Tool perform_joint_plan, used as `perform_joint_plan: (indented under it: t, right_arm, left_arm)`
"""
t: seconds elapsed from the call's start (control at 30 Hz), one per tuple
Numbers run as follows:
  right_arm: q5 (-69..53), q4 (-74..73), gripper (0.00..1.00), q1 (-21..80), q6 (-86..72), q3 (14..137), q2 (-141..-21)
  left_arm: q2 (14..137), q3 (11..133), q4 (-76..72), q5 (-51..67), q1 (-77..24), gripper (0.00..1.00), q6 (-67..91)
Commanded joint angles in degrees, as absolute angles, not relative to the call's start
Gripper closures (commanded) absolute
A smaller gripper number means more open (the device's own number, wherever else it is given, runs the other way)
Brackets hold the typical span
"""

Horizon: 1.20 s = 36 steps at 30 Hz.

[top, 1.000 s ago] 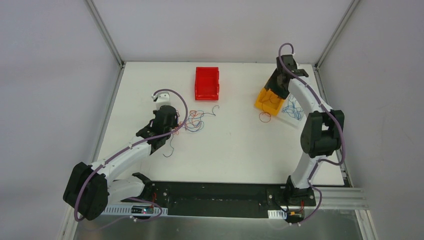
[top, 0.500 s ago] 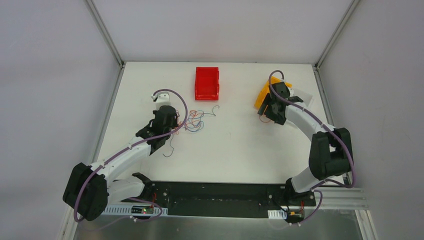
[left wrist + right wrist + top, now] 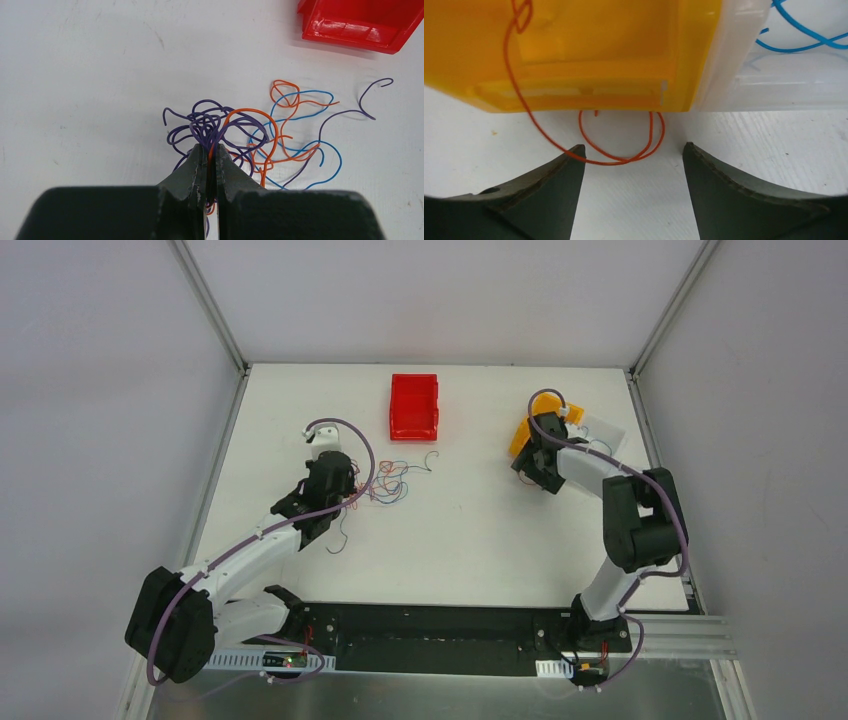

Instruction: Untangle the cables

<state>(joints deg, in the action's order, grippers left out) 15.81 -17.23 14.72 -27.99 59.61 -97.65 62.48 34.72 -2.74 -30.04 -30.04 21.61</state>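
A tangle of purple, orange and blue cables [image 3: 392, 481] lies on the white table left of centre, and shows spread out in the left wrist view [image 3: 260, 132]. My left gripper [image 3: 210, 150] is shut on strands at the tangle's near edge, an orange one between purple ones. It sits at the tangle's left side in the top view [image 3: 345, 490]. A loose orange cable [image 3: 619, 145] hangs from the yellow bin [image 3: 589, 45] and loops on the table. My right gripper [image 3: 634, 150] is open and low, its jaws either side of that loop. It is in front of the yellow bin [image 3: 521, 432] in the top view [image 3: 532, 475].
A red bin [image 3: 414, 405] stands at the back centre, its corner in the left wrist view [image 3: 360, 22]. A clear tray [image 3: 774, 75] with blue cable [image 3: 804, 35] sits right of the yellow bin. Metal frame posts stand at the back corners.
My right arm has come down from above the yellow bin to the table in front of it, by the orange loop. The left arm has not moved.
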Motion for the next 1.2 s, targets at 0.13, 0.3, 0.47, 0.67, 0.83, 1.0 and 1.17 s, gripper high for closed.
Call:
perform_joint_plan:
  t: [0.13,0.3,0.47,0.67,0.83,1.0,1.17]
  right_arm:
    - [20.66,-16.71,0.43,14.66,-30.78,62.19,-103.06]
    - [20.68,-18.23,0.89,15.7,-29.49,64.14,-104.92]
    - [18.18,-18.36,1.0,15.8,-28.9,64.45,-104.52]
    - [13.6,-20.81,1.0,15.74,-27.56,65.95,-97.77]
    - [11.18,-24.6,1.0,15.13,-26.45,70.08,-93.51]
    - [10.28,-26.07,1.0,12.94,-25.94,74.02,-92.13]
    - [9.61,-27.96,0.56,11.63,-24.73,76.1,-92.99]
  left_arm:
    - [60.95,34.28,-4.66,-29.62,-30.59,1.0,21.05]
    - [60.74,34.27,-4.66,-29.77,-30.59,1.0,21.01]
    - [60.34,34.11,-4.57,-30.04,-30.59,1.0,20.83]
    - [60.63,34.19,-4.64,-29.89,-30.59,1.0,20.83]
    - [61.03,34.36,-4.65,-29.87,-30.59,1.0,20.83]
    - [61.08,34.37,-4.66,-29.88,-30.59,1.0,20.92]
    - [61.12,34.38,-4.66,-29.88,-30.6,1.0,20.83]
